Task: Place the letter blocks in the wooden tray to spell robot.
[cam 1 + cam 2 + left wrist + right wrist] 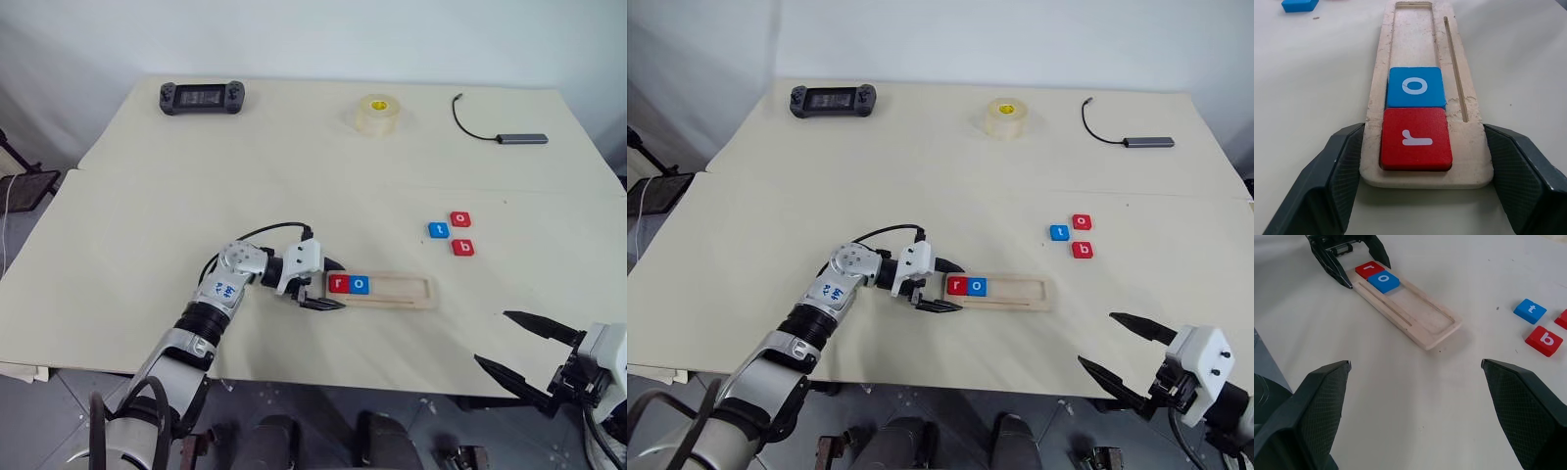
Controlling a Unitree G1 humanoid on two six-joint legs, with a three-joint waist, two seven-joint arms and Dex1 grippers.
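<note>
The wooden tray (397,290) lies lengthwise near the table's front. At its left end sit a red r block (339,284) and a blue o block (360,285) side by side. My left gripper (335,286) is opening at that end, and its fingers (1334,171) are beside the tray's two long sides. To the right of the tray lie three loose blocks: a blue t (438,230), a red o (460,219) and a red b (463,248). My right gripper (492,338) hangs open and empty at the front right, apart from the blocks.
At the back of the table lie a black game controller (202,97), a roll of clear tape (376,114) and a dark cable with an adapter (509,135). The right half of the tray's recess is bare.
</note>
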